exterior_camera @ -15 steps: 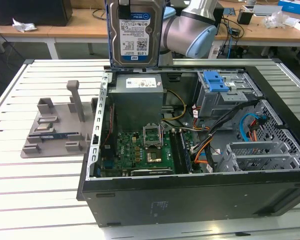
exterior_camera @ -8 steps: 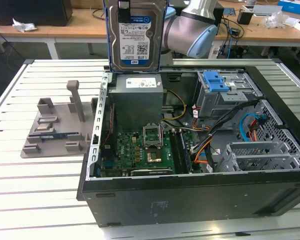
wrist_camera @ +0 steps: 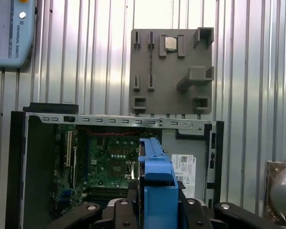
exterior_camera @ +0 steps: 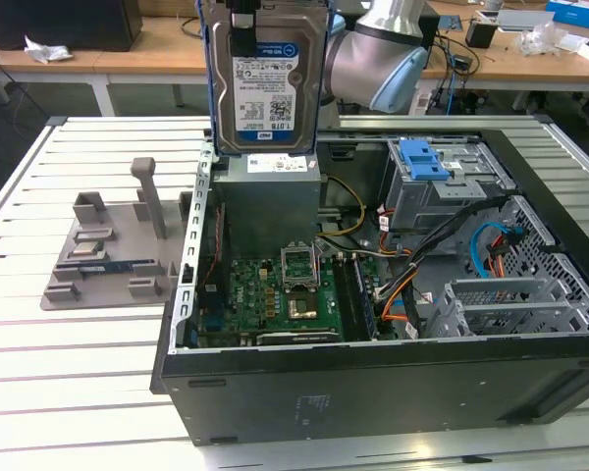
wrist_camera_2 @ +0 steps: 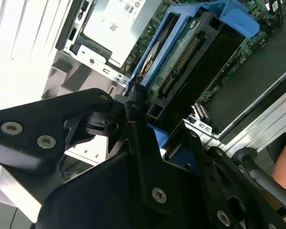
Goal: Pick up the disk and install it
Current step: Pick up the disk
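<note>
The pincer [exterior_camera: 243,34] is clenched on the disk [exterior_camera: 265,83], gripping its upper edge. The disk hangs upright with its label toward the exterior camera and blue rails down both long edges. It is in the air over the open computer case [exterior_camera: 373,392], and in the exterior view its lower edge sits just above the grey power-supply box [exterior_camera: 271,191]. Whether a gap separates the two cannot be told. In the first wrist view the disk [wrist_camera: 157,183] appears edge-on as a blue strip flanked by the pincer's black body, with the case's open side beneath it.

The air to either side of the disk is free. Behind it, toward the exterior view's right, stands the arm's [exterior_camera: 378,59] grey joint. The case's rim frames an open interior, with its dark near wall running along the front.

Inside, the motherboard [exterior_camera: 285,294] lies flat next to the power-supply box. Toward the exterior view's right is the grey drive cage [exterior_camera: 442,191] with a blue tab [exterior_camera: 422,157] on top, well apart from the disk. Cables [exterior_camera: 422,265] in orange, yellow and black cross the space between the cage and the motherboard.

On the slatted desk [exterior_camera: 79,373], beside the case at the exterior view's left, lies a grey fixture tray [exterior_camera: 108,250] with upright posts.
</note>
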`<state>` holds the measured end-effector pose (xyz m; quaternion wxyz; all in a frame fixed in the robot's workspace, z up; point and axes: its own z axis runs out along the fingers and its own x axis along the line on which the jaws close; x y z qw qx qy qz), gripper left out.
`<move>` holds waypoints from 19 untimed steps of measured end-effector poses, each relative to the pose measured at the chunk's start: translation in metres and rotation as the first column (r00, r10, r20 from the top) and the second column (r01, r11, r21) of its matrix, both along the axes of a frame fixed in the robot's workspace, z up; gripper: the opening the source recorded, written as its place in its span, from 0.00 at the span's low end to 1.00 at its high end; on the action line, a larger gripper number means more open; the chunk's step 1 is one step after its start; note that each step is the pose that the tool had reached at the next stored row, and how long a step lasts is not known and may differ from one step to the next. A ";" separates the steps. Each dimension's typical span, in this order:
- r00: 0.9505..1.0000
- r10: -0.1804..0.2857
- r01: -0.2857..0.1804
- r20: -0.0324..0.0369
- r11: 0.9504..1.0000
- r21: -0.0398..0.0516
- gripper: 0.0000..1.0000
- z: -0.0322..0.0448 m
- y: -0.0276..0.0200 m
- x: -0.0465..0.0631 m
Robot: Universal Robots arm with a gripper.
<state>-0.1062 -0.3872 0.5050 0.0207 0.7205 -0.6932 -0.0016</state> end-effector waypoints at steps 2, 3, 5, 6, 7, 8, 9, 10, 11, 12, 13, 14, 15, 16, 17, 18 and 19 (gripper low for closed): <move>1.000 0.000 0.000 0.000 1.000 0.000 0.37 0.0000 -0.0084 0.000; 1.000 0.000 0.000 0.000 1.000 0.000 0.37 0.0000 -0.0130 0.000; 1.000 0.000 0.000 0.000 1.000 0.000 0.37 0.0000 -0.0179 0.000; 1.000 0.000 0.000 0.000 1.000 0.000 0.37 0.0000 -0.0231 0.000; 1.000 0.000 0.000 0.000 1.000 0.000 0.37 0.0000 -0.0266 0.000; 1.000 0.000 0.000 0.000 1.000 0.000 0.37 -0.0001 -0.0290 0.000; 1.000 0.000 0.000 0.000 1.000 0.000 0.37 -0.0001 -0.0328 0.000; 1.000 0.000 0.000 0.000 1.000 0.000 0.37 -0.0001 -0.0351 0.000; 1.000 0.000 0.000 0.000 1.000 0.000 0.37 -0.0001 -0.0371 0.000; 1.000 0.000 0.000 0.000 1.000 0.000 0.37 -0.0001 -0.0411 0.000; 1.000 0.000 0.000 0.000 1.000 0.000 0.37 -0.0002 -0.0435 0.000; 1.000 0.000 0.000 0.000 1.000 0.000 0.37 -0.0002 -0.0474 0.000; 1.000 0.000 0.000 0.000 1.000 0.000 0.37 -0.0002 -0.0523 0.000; 1.000 0.000 0.000 0.000 1.000 0.000 0.37 -0.0002 -0.0590 0.000; 1.000 0.000 0.000 0.000 1.000 0.000 0.37 -0.0003 -0.0641 0.001; 1.000 0.000 0.000 0.000 1.000 0.000 0.37 -0.0003 -0.0701 0.001; 1.000 0.000 0.000 0.000 1.000 0.000 0.37 -0.0004 -0.0771 0.001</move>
